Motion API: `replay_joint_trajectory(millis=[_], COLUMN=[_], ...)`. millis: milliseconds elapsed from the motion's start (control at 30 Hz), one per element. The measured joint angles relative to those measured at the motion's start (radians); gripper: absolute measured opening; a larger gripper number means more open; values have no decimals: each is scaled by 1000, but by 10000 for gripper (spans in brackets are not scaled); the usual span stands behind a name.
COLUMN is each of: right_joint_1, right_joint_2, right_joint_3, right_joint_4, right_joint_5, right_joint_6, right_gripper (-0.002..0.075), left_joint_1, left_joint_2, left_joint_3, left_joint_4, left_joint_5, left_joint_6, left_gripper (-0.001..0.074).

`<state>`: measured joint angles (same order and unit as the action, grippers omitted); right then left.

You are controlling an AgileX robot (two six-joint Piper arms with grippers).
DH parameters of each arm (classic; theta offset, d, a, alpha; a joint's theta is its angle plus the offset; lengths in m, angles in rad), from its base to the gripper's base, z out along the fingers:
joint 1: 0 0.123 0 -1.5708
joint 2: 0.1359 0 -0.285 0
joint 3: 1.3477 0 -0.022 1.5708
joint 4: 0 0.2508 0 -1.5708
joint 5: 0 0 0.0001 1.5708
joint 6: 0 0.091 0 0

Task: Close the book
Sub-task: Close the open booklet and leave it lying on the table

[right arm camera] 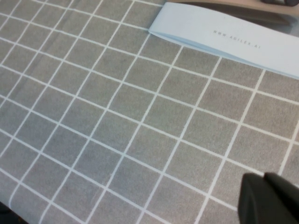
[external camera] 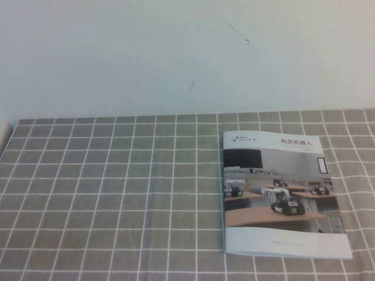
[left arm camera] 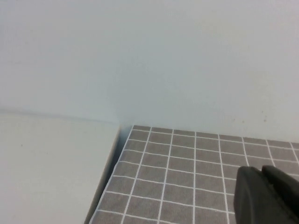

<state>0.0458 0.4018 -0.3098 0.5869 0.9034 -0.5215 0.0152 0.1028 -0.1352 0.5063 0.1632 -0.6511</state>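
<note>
Grey tablecloth with a white grid covers the table, with a plain white wall behind it.

- Thin glossy book, white bands top and bottom with a photo of desktop robot arms between them: lies flat at about 4 o'clock from the cloth's centre, front cover up. It looks shut already, with no page or cover lifted.
- Right wrist view: the book's near white band shows a folded edge at its corner, so I judge the spine is on the 9 o'clock side and the free edge faces 3 o'clock.
- Left gripper: out of the high view, over bare cloth near the cloth's far corner and well apart from the book. Open or closed, I cannot tell.
- Right gripper: also out of the high view, above bare cloth near the book's spine-side near corner, not touching it. Again I cannot tell its state.

Risks, as judged:
- Task appears done, so any further contact could undo it.
- A sweep from 3 o'clock could catch the free edge and flip the cover open.
- A light, slick book will slide on the cloth if nudged.
- Downward drag could ruck the cloth and tilt the book.
</note>
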Motion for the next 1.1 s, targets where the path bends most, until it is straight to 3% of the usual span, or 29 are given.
replay_joint_trajectory(millis=[233, 300, 467, 567, 667, 1100], right_joint_1=[0, 0, 0, 0, 0, 0], right_joint_2=[0, 0, 0, 0, 0, 0], right_joint_3=[0, 0, 0, 0, 0, 0], right_joint_4=[3, 3, 4, 4, 4, 6], right_joint_5=[0, 0, 0, 0, 2, 2], right_joint_6=[0, 0, 0, 0, 0, 0], right_gripper=[-3, -3, -3, -3, -3, -3], left_joint_1=[41, 41, 63, 65, 51, 44], left_joint_2=[0, -2, -81, -110, -112, -116], left_joint_3=[43, 79, 158, 158, 156, 152], left_joint_4=[-44, -140, -454, -524, -541, -549], left_joint_5=[-43, -48, -13, 72, 151, 162], left_joint_6=[-31, 78, 548, 678, 725, 745], left_gripper=[-4, -4, -4, -4, -4, -4])
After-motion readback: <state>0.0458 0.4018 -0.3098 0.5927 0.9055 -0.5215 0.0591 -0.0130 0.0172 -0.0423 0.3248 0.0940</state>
